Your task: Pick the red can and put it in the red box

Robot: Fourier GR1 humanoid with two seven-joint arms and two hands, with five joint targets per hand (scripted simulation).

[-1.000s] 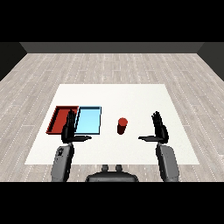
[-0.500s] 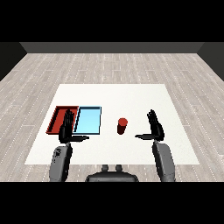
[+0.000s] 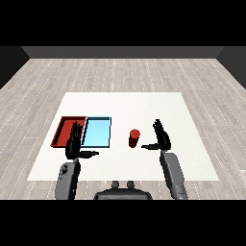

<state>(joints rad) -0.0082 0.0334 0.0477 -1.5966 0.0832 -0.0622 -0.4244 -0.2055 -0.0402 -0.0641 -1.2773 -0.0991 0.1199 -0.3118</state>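
Fingers straight, the black right hand (image 3: 162,137) stands spread wide just right of the upright red cylindrical can (image 3: 134,138), not touching; the left hand (image 3: 74,144) is likewise wide.

Open bench (image 3: 144,103) all around the red can (image 3: 134,138), so nothing blocks a reach from the right. The right hand (image 3: 162,138) sits just beside it, fingers straight, with a small gap between. Going left to the red tray (image 3: 66,129), the light blue tray (image 3: 97,132) lies in between and touches it, I think. The left hand (image 3: 73,145), fingers straight, hangs over the red tray's near edge, partly covering it.
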